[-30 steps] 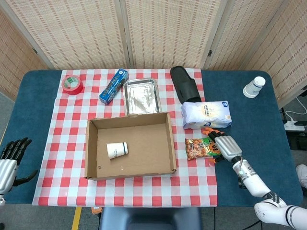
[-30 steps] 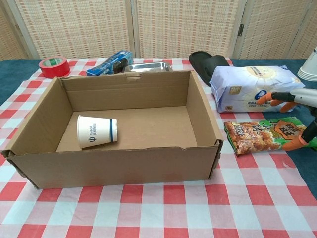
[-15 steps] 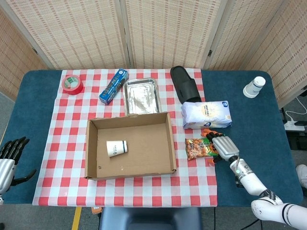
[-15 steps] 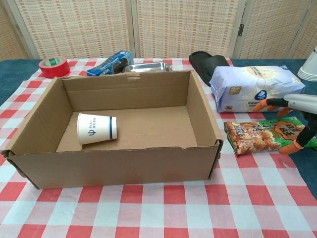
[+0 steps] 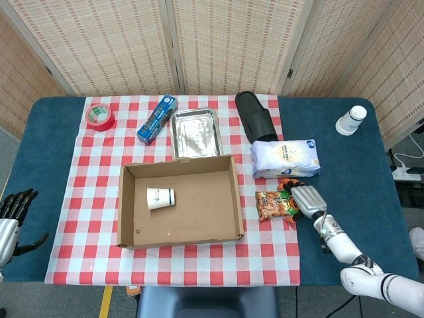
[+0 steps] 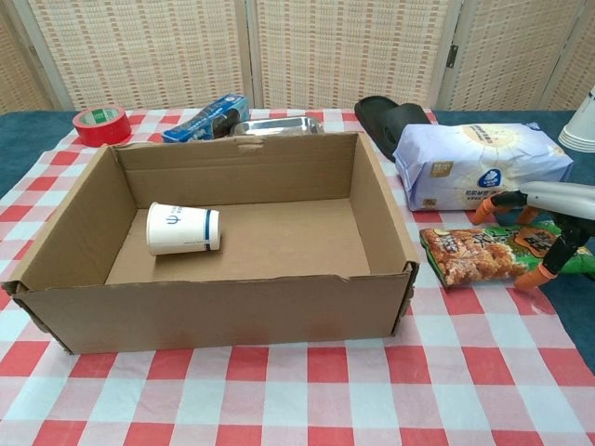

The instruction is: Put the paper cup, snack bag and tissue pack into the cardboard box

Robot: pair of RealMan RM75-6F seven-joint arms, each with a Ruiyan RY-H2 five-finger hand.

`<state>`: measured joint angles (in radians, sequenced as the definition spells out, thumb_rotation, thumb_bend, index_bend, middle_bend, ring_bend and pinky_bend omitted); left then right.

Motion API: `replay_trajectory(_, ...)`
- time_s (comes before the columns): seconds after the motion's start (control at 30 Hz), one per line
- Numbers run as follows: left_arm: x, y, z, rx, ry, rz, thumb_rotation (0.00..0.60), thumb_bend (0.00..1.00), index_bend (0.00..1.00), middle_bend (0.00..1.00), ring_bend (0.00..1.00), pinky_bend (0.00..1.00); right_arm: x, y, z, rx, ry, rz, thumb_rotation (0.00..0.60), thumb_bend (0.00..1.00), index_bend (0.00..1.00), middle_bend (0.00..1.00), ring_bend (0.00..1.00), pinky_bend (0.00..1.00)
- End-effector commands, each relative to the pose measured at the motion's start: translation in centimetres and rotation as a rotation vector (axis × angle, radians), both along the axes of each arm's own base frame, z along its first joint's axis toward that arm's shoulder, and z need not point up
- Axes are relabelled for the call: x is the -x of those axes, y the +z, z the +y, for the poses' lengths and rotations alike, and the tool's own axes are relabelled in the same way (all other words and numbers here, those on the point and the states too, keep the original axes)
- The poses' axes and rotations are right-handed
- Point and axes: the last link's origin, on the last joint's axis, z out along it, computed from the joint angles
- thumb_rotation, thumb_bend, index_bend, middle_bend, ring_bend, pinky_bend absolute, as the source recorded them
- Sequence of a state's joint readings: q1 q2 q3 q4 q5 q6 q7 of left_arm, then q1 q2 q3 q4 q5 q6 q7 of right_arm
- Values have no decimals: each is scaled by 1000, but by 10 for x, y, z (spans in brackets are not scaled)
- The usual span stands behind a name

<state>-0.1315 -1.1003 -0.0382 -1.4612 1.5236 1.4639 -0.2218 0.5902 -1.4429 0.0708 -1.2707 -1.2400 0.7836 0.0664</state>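
The paper cup (image 5: pixel 160 197) lies on its side inside the cardboard box (image 5: pixel 235 199), towards the box's left half; a dark band circles it near its base and a small printed emblem shows on the wall, the text below it too small to read. The snack bag (image 6: pixel 483 253) lies flat on the checked cloth of the counter (image 5: pixel 40 159), just right of the box. Judged light, thin-filmed and crinkly, with brittle contents, it is likely to slip under a flat press; a pinch across one short sealed edge looks safest. The right hand (image 5: pixel 303 197) sits over the bag's right end, fingers spread and arched with orange tips around the film; no closed hold is evident. The tissue pack (image 5: pixel 285 158) rests just behind the bag, soft and compressible, best taken across its width; its blue roundel and lettering are illegible. The left hand (image 5: pixel 13 211) hangs off the counter's left edge, fingers apart, holding nothing.
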Motion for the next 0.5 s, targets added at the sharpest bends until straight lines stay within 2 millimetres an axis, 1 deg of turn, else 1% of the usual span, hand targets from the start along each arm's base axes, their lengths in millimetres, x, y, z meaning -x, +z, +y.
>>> replay_trajectory(0.03, 0, 0, 0, 1, 0, 0, 600, 221, 0, 0, 0, 0, -1, -2, -1, 4, 3, 1, 600, 0, 335, 184, 107, 266)
replay_trajectory(0.1, 0, 0, 0, 2, 0, 0, 600, 221, 0, 0, 0, 0, 0, -2, -2, 18, 7, 4, 600, 14, 404, 227, 164, 316)
replay_trajectory(0.23, 0, 0, 0, 1, 0, -1, 600, 221, 0, 0, 0, 0, 0, -4, -3, 45, 17, 13, 600, 77, 566, 304, 279, 439)
replay_trajectory(0.37, 0, 1, 0, -1, 2, -2, 600, 221, 0, 0, 0, 0, 0, -5, -3, 75, 35, 22, 600, 136, 656, 362, 356, 535)
replay_trajectory(0.5, 0, 1, 0, -1, 1, -2, 600, 221, 0, 0, 0, 0, -3, -2, -1, 114, 66, 17, 600, 219, 757, 435, 447, 659)
